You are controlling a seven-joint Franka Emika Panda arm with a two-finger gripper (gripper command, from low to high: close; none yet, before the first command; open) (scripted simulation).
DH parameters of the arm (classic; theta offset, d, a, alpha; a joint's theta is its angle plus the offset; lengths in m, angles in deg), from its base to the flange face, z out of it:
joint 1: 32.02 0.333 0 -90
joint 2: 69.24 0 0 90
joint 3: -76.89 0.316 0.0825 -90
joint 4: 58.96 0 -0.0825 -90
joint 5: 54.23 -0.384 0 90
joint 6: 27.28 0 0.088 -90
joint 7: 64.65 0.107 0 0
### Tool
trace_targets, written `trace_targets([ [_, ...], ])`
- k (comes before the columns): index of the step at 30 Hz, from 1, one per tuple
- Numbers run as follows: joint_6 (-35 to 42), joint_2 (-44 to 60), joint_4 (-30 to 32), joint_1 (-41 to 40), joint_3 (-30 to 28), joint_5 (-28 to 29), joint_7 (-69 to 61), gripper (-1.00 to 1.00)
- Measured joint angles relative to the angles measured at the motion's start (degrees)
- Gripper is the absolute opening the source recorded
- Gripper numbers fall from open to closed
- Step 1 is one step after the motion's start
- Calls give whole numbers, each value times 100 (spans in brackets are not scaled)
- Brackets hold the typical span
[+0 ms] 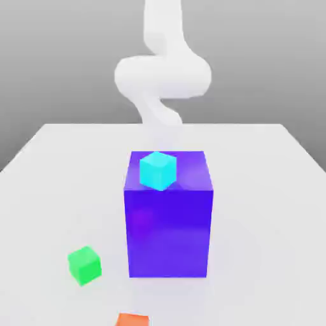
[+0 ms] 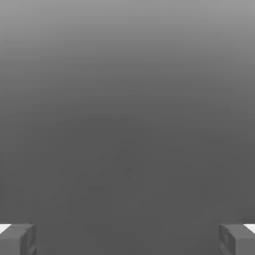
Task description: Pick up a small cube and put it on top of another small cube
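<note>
A small cyan cube (image 1: 157, 170) is seen resting on the top face of a large glossy blue-violet block (image 1: 169, 229), toward that face's near edge on the exterior view's left. A small green cube (image 1: 85, 265) lies on the white tabletop (image 1: 267, 191), near the block's lower corner on the exterior view's left but apart from it. A small orange-red cube (image 1: 132, 319) is cut off by the frame's bottom edge, nearer the camera.

The small cubes are judged rigid, light and smooth-faced, not fragile. A grasp across two opposite flat side faces, near mid-height, is judged best; some slip is possible on such smooth sides if the hold is off-centre.

The white arm (image 1: 162, 76) is seen curled behind the tall block. In the hand view, the gripper (image 2: 127, 239) is shown with its two grey fingertips (image 2: 17, 239) set wide apart and nothing held between them; grey background lies ahead of them.

The tall block is judged the main obstacle: it stands between the arm and the two cubes on the table, so it would need to be passed over or around. The cyan cube, being raised, is judged the easiest to reach from above. Which cube is meant as the base cannot be told.
</note>
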Motion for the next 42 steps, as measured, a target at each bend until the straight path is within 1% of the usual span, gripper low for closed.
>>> trace_targets([
  [10, -362, 2111, -470, -642, -251, 192, 745, 0],
  [17, -614, 3565, -793, -1031, -564, 133, 1123, 0],
  [24, -866, 5029, -1115, -1477, -766, -176, 1334, 0],
  [33, -1176, 6926, -1539, -2097, -915, -816, 1446, 0],
  [37, -1691, 7757, -1743, -2260, -790, -1023, 1358, 0],
  [38, -1769, 7865, -1770, -2280, -768, -1044, 1345, -100],
  [42, -1772, 7865, -1770, -2280, -766, -1051, 1339, -100],
])
